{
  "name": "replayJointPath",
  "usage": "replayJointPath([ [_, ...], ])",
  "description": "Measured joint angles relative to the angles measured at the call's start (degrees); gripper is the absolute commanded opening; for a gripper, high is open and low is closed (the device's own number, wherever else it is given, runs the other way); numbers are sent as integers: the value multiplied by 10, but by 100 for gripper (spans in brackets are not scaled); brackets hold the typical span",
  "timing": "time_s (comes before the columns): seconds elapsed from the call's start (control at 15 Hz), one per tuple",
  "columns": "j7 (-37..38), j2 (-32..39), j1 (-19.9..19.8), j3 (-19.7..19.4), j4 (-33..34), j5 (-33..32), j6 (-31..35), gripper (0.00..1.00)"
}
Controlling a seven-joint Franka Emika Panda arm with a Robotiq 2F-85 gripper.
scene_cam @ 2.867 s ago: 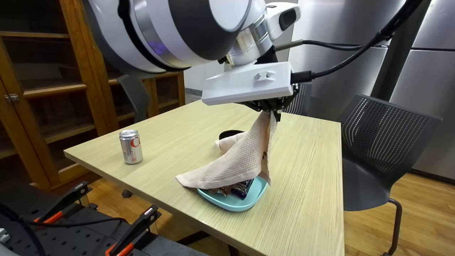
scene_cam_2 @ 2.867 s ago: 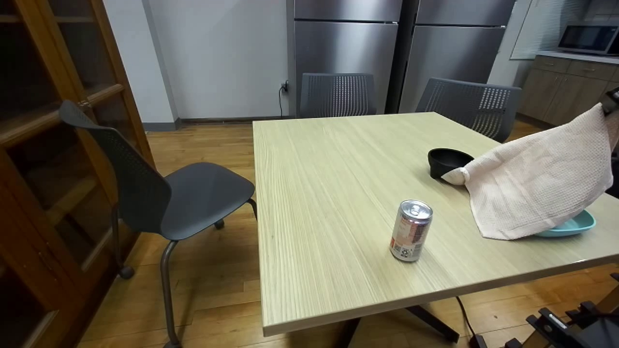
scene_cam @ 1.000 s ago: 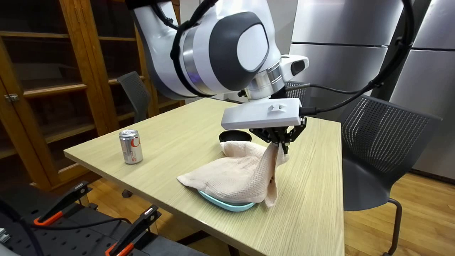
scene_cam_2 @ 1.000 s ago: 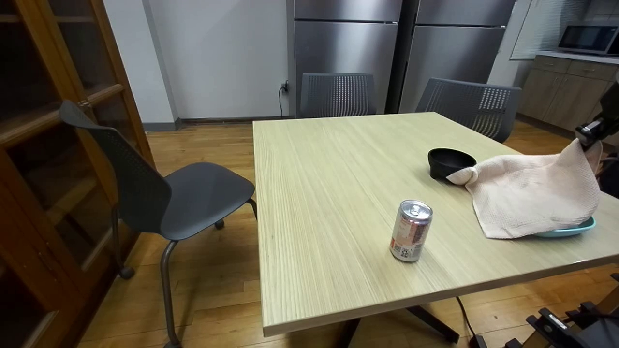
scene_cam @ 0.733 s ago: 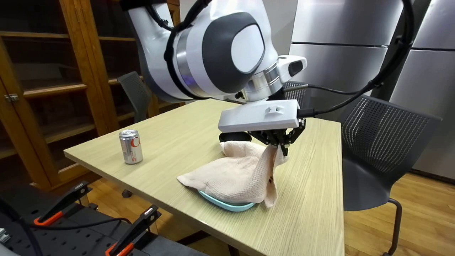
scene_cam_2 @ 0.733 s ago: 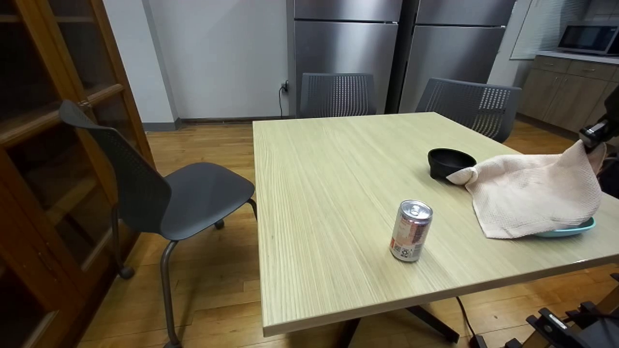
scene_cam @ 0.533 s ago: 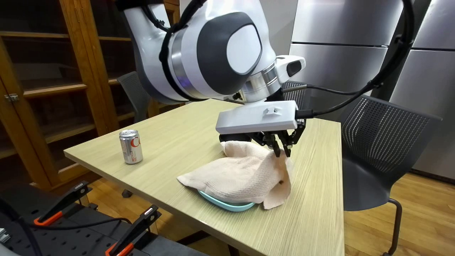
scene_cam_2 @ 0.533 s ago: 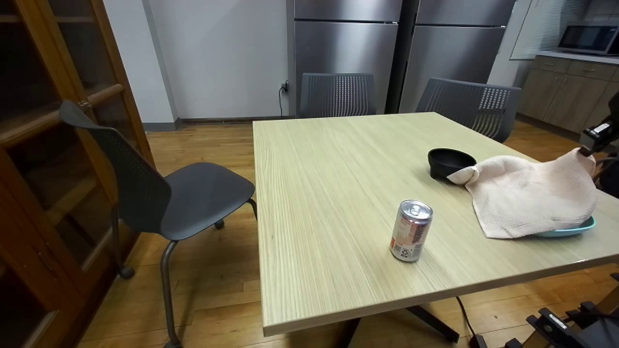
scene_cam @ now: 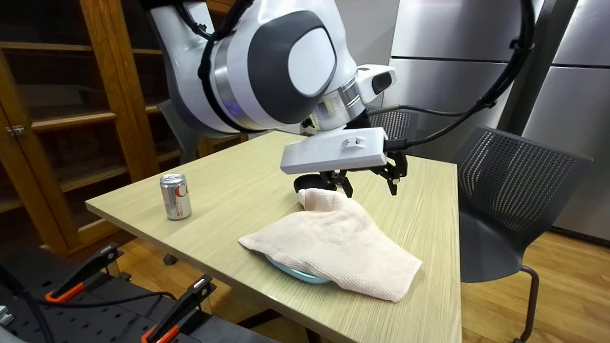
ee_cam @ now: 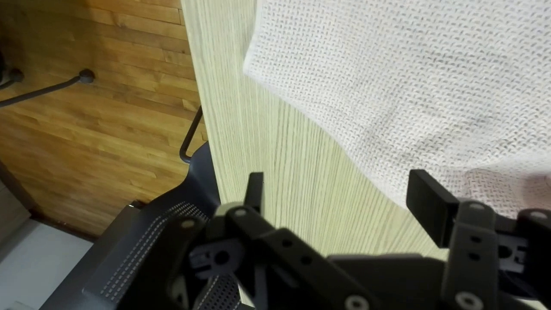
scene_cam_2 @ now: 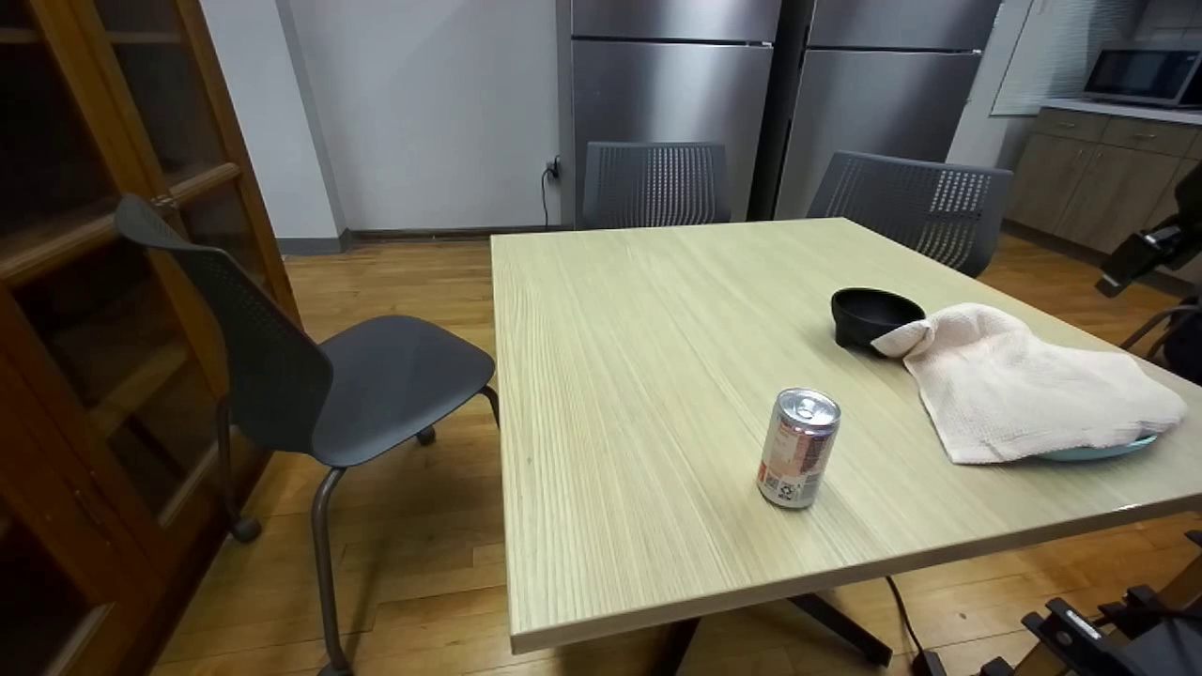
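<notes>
Raised a second ago between closed fingers, the corner of the cream cloth (scene_cam: 338,243) has dropped and now lies flat on the tabletop, while the arm (scene_cam: 290,66) has shifted slightly. The gripper (scene_cam: 371,193) stands with its two tips well apart, free of the cloth; through the gap, the wrist view shows tabletop and the cloth's edge.

Biggest in the room are the steel refrigerators (scene_cam_2: 671,131), doors shut, contents hidden. A wooden cabinet (scene_cam: 119,85) has shelves behind glass, too dark to tell what they hold. Next comes the light wood-grain table (scene_cam_2: 648,357), with dark gray chairs (scene_cam_2: 399,385) around it. On a counter at the back sits a microwave (scene_cam_2: 1144,73), its window dark.

Spread on the table, the cloth drapes over a turquoise tray (scene_cam: 301,275); part of the tray's rim peeks out in both exterior views, and the packets that showed in it earlier are now covered. A rolled corner of the cloth sits right by a small black bowl (scene_cam_2: 859,324); whether they touch I cannot tell, nor can I make out what is inside the bowl. Smallest is a silver soda can (scene_cam_2: 798,451), upright near the table's edge, well apart from the bowl and tray; whether it has been opened is too small to tell.
</notes>
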Motion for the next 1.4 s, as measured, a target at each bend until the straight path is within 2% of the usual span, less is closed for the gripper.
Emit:
replayJointPath([
  [0.53,3,-81,6,16,-39,-6,-30,100],
  [0.87,6,-159,10,34,-52,-23,-119,100],
  [1.0,3,-198,39,28,-50,-11,-176,100],
  [1.13,-17,-230,83,6,-49,26,-223,100],
  [1.4,-67,-261,136,-43,-50,75,-273,100],
])
